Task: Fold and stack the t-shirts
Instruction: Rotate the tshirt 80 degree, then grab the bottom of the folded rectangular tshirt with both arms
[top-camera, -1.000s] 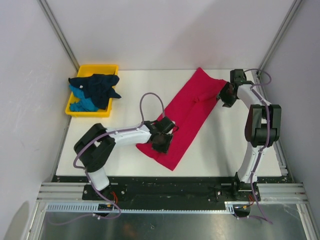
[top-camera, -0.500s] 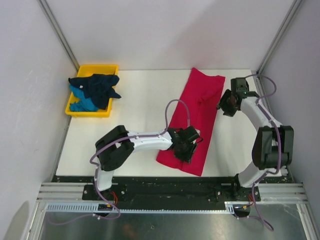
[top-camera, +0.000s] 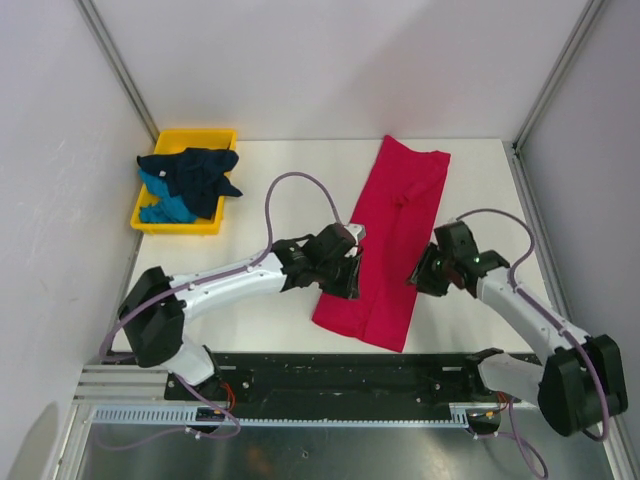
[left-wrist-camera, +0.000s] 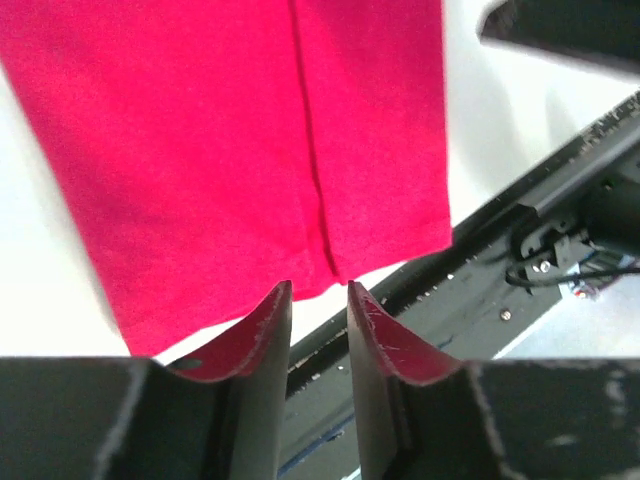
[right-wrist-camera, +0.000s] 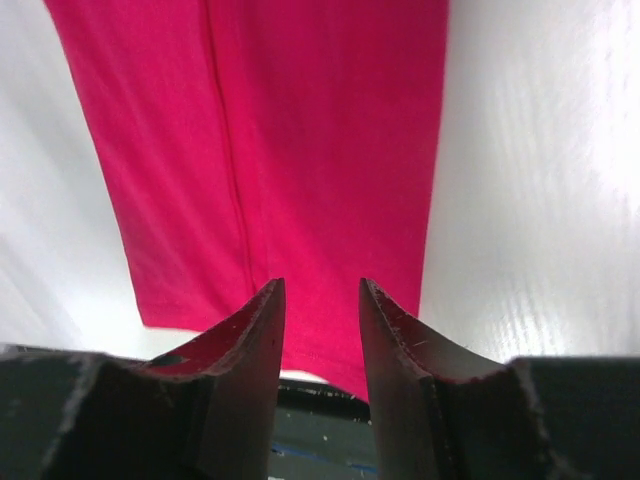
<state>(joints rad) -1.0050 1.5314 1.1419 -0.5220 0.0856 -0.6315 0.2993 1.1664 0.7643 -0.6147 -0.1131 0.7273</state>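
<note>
The crimson-pink t-shirt (top-camera: 395, 230), folded into a long strip, lies flat on the white table and runs from the back toward the front edge. My left gripper (top-camera: 350, 278) hovers at its left edge, jaws slightly apart and empty. In the left wrist view the left gripper (left-wrist-camera: 318, 295) is above the shirt's near hem (left-wrist-camera: 230, 130). My right gripper (top-camera: 420, 270) is at the strip's right edge, open and empty. In the right wrist view the right gripper (right-wrist-camera: 320, 300) is over the cloth (right-wrist-camera: 300, 130). The navy t-shirt (top-camera: 195, 170) and the teal-blue t-shirt (top-camera: 160, 208) lie crumpled together.
A yellow tray (top-camera: 195, 134) at the back left corner holds the navy and teal shirts. The black mounting rail (left-wrist-camera: 540, 230) runs along the table's front edge just beyond the crimson shirt's hem. White walls and frame posts enclose the table (top-camera: 250, 190).
The crimson strip was swung from a diagonal to nearly straight front-to-back. Both grippers have since let go. The left moved to its left edge, the right came forward along its right edge.
</note>
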